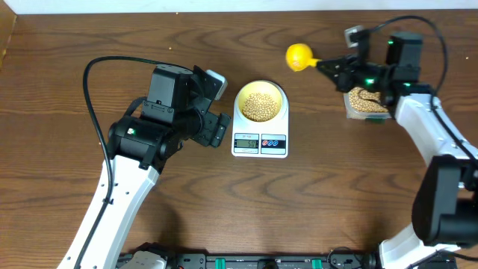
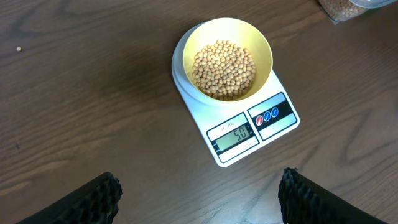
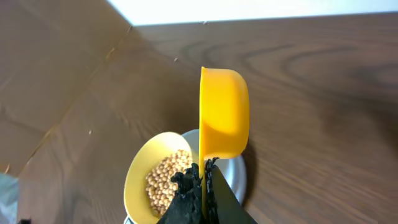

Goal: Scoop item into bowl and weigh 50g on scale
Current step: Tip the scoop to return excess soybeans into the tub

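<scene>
The pale yellow bowl (image 1: 261, 101) (image 2: 222, 60) (image 3: 155, 180) stands on the white scale (image 1: 260, 141) (image 2: 273, 134), filled with tan beans (image 1: 261, 105) (image 2: 224, 70) (image 3: 166, 179). The scale's display (image 2: 233, 135) shows digits. My right gripper (image 1: 334, 66) (image 3: 203, 177) is shut on the thin handle of a yellow scoop (image 1: 300, 56) (image 3: 224, 113), held in the air to the right of the bowl. My left gripper (image 1: 218, 112) (image 2: 199, 196) hovers open to the left of the scale, nothing between its fingers (image 2: 93, 199).
A clear plastic tub of beans (image 1: 364, 103) (image 2: 348, 9) sits at the right under the right arm. A stray bean (image 2: 19, 48) lies on the wooden table (image 1: 314, 202). The table's far edge runs along the top.
</scene>
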Motion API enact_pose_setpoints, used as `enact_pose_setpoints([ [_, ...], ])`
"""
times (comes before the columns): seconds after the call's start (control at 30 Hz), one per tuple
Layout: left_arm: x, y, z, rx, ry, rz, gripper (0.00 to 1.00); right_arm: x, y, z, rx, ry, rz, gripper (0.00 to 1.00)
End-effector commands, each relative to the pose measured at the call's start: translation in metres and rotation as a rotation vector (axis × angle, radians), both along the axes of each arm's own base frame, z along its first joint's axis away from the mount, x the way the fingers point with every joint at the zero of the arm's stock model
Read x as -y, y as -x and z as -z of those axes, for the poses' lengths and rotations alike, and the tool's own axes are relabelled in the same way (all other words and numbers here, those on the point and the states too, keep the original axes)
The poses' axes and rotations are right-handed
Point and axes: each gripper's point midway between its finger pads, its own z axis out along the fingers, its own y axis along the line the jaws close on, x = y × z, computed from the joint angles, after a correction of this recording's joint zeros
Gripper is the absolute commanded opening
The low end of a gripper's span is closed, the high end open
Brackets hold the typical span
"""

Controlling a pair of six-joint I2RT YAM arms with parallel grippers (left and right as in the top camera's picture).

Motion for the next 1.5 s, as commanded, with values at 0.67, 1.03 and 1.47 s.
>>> enact_pose_setpoints([
  [0.67, 0.001, 0.001, 0.001, -0.004, 0.001, 0.014, 0.83, 0.113, 0.026, -0.025, 0.002, 0.286, 0.290, 0.01],
  [1.03, 0.001, 0.001, 0.001, -0.004, 0.001, 0.014, 0.83, 0.150, 0.071, -0.006, -0.020, 0.590, 0.234, 0.01],
  [1.47, 0.001, 0.001, 0.001, -0.004, 0.001, 0.014, 0.83, 0.198, 0.078, 0.012, -0.125, 0.839, 0.371, 0.01],
])
